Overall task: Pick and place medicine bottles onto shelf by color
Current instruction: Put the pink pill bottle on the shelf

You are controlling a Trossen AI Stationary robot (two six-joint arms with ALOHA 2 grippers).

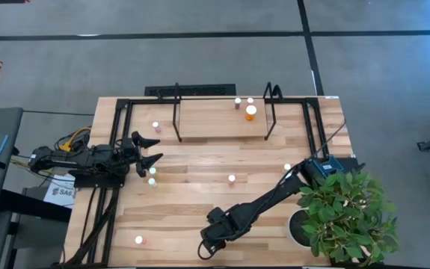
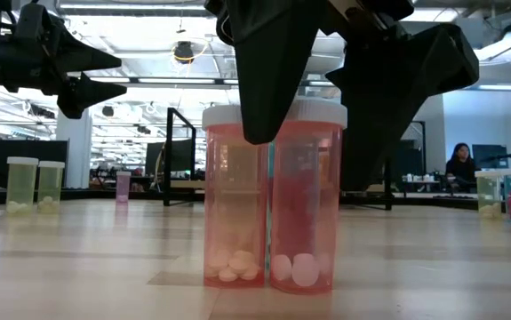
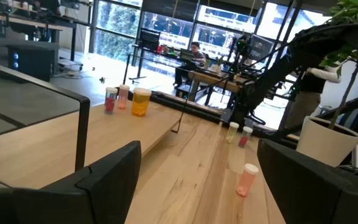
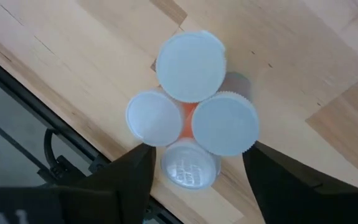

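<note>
Four white-capped medicine bottles (image 4: 191,102) stood bunched together near the table's front edge, directly beneath the right gripper (image 4: 194,180). Its two dark fingers (image 2: 273,71) hung spread on either side of the cluster, around the pink bodies but not yet pinching any. Further back, the shelf (image 1: 215,119) carried three bottles by its right hoop. The left gripper (image 1: 149,153) hovered wide open at the table's left, two bottles just beside it.
</note>
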